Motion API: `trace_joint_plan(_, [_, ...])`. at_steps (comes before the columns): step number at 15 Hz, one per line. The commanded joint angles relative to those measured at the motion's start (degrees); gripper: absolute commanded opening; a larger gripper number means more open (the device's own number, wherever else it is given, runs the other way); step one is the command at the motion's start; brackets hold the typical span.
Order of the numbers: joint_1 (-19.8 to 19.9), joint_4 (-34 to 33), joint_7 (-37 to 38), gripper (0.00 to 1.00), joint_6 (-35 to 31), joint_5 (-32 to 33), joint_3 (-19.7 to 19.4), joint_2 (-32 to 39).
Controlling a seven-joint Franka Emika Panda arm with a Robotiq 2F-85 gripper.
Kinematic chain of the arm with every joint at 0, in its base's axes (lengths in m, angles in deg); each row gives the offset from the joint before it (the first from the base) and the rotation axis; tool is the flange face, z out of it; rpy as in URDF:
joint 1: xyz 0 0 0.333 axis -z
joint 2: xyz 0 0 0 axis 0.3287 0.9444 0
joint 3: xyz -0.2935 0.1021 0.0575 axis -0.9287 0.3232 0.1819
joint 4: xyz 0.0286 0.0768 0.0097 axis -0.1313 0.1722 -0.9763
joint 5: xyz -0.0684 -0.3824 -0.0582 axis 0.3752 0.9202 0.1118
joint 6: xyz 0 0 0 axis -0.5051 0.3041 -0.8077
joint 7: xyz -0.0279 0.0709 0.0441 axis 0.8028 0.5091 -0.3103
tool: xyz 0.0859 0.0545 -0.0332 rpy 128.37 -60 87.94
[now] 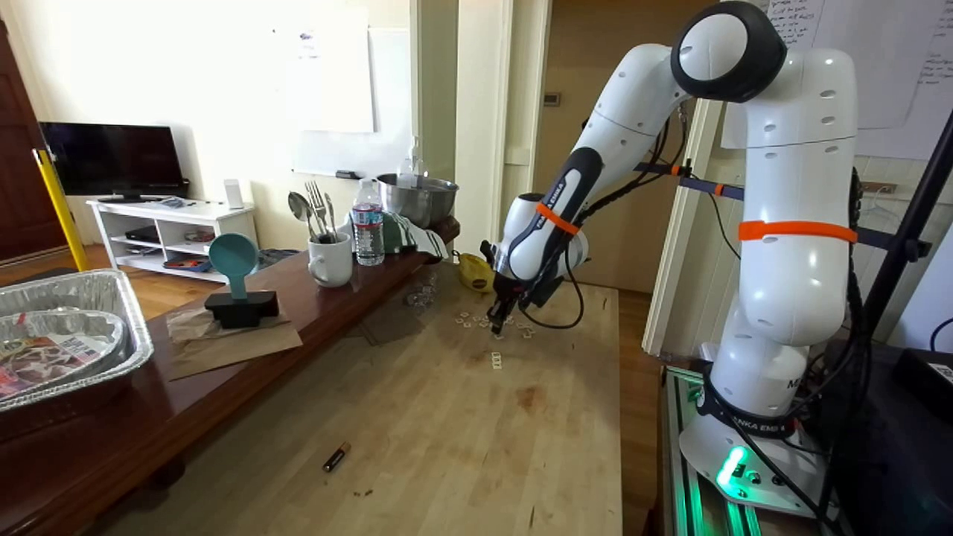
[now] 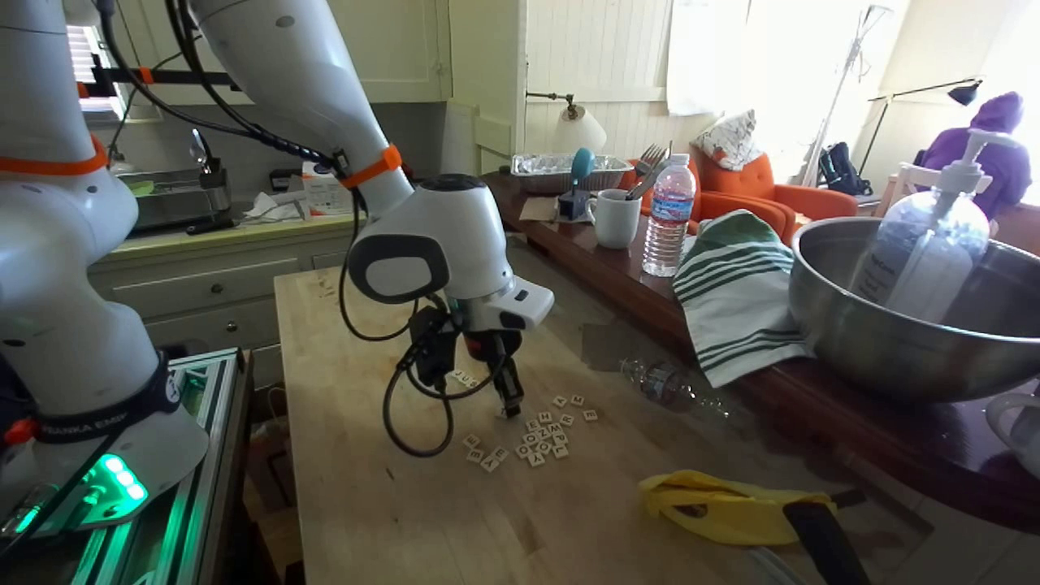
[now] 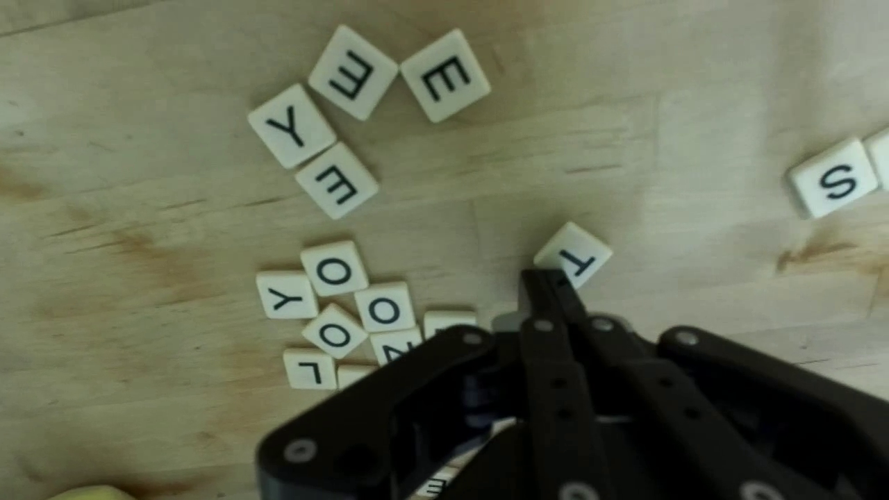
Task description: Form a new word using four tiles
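White letter tiles lie on the wooden table. In the wrist view a T tile (image 3: 573, 250) lies flat, turned at an angle, partly covered by my fingertips. My gripper (image 3: 547, 278) is shut, its fingertips together with nothing visible between them. It points down at the table in both exterior views (image 1: 497, 327) (image 2: 510, 410). An S tile (image 3: 835, 179) lies at the right of the wrist view, touching another tile cut off by the edge. These belong to a short row of tiles (image 1: 496, 361), also in an exterior view (image 2: 463, 379), partly hidden by the arm's cable.
A cluster of loose tiles (image 2: 543, 439) lies beside the gripper, including several E, O and Y tiles. A yellow bag (image 2: 731, 508) and a clear plastic bottle (image 2: 662, 382) lie on the table. A battery (image 1: 336, 456) lies farther off. A raised brown ledge (image 1: 335, 313) borders the table.
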Motion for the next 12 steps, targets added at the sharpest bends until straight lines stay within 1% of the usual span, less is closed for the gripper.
trace_joint_plan(1, [0.4, 2.1, 2.0, 0.0, 1.4, -2.6, 2.6, -1.3])
trace_joint_plan(6, [-1.2, 2.8, 6.9, 0.0, 2.6, -3.1, 2.4, -2.1])
trace_joint_plan(12, [-2.3, 2.9, 12.0, 0.0, 3.9, -4.4, 2.4, -2.7])
